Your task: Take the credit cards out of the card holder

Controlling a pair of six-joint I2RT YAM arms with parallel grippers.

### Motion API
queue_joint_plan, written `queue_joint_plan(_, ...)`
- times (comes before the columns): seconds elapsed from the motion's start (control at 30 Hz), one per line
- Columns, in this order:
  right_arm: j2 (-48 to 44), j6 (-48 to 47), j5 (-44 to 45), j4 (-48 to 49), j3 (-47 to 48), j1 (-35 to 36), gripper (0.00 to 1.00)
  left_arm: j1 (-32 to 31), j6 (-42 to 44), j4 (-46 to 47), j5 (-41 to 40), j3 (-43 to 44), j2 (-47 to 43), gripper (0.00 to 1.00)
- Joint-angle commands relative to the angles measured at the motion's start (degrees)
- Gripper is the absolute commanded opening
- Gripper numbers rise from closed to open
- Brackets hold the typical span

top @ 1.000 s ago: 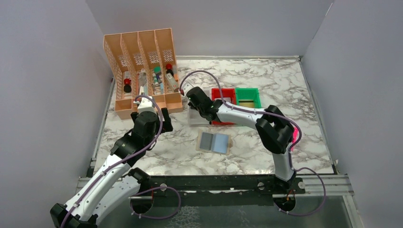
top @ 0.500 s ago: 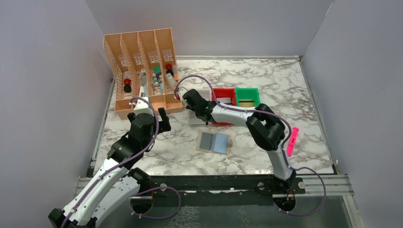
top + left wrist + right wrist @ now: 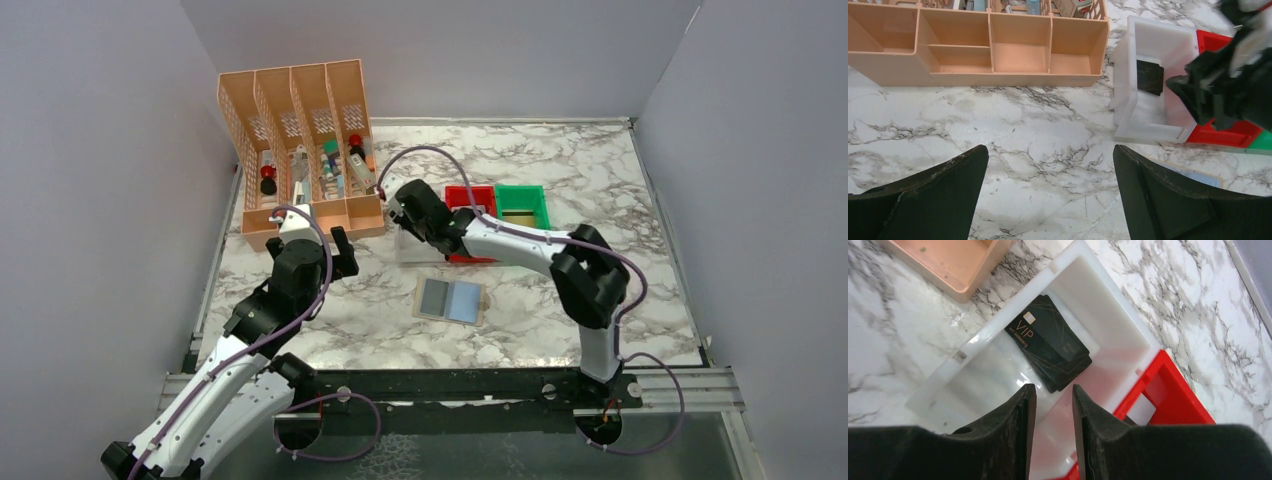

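Note:
The card holder [image 3: 450,299] lies open and flat on the marble at the middle, two blue-grey panels inside a tan border. Black credit cards [image 3: 1050,342] lie stacked in the white bin [image 3: 973,347], also seen as a dark card [image 3: 1150,77] in the left wrist view. My right gripper [image 3: 1053,387] hangs over that bin [image 3: 412,252], jaws a little apart with nothing between them, just short of the cards. My left gripper [image 3: 1050,150] is wide open over bare marble, left of the holder and the bin [image 3: 1148,132]. In the top view the right gripper [image 3: 408,218] sits at the bin, the left gripper [image 3: 315,248] beside the organizer's front.
An orange slotted organizer [image 3: 310,130] with small items stands at the back left, its front trays [image 3: 978,50] close ahead of my left gripper. A red bin [image 3: 470,195] and a green bin [image 3: 521,205] sit right of the white bin. Grey walls enclose the table.
My right jaws have parted above the white bin. The right arm's elbow has swung right, hiding the pink marker. The left gripper has hardly moved and stays open.

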Motion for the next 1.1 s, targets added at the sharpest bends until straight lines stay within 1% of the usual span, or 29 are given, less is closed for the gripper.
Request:
queue_joint_plan(0.0,-10.7,10.0,-2.8,1.7,-5.8,0.2,0.38,0.0,-0.3,-0.6,-1.1,0.5,-0.2,0.99)
queue_joint_plan(0.1,-17.8,19.3,-2.9,2.7,-12.3,0.3,0.38,0.1,-0.4,-0.5,-0.9,0.4,-0.2,0.99)
queue_joint_plan(0.23,-28.4,33.0,-3.8,4.2,-23.2,0.2,0.45,0.1,-0.4,-0.4,-0.7,0.6,0.5,0.99)
queue_joint_plan(0.33,-33.5,41.8,-7.5,3.5,-29.9,0.2,0.46,0.1,-0.4,-0.5,-0.3,0.6,1.4,0.99)
queue_joint_plan(0.4,-35.2,46.8,-10.3,2.3,-33.4,0.3,0.46,0.1,-0.4,-0.4,-0.2,0.7,1.8,0.99)
queue_joint_plan(0.53,-34.9,53.5,-14.5,-1.2,-36.0,0.2,0.46,0.1,-0.5,-0.5,-0.1,0.7,2.1,0.99)
queue_joint_plan(0.67,-32.5,56.2,-19.1,-1.3,-37.3,0.5,0.42,0.1,-0.6,-0.4,-0.2,0.7,2.1,0.99)
queue_joint_plan(0.83,-29.9,61.9,-16.6,-1.4,-39.0,1.5,0.42,0.1,-0.7,-0.5,0.1,0.6,2.3,0.99)
queue_joint_plan(1.07,-26.4,63.0,-12.7,-3.7,-36.5,3.1,0.46,0.1,-0.5,-0.4,0.1,0.8,3.7,0.99)
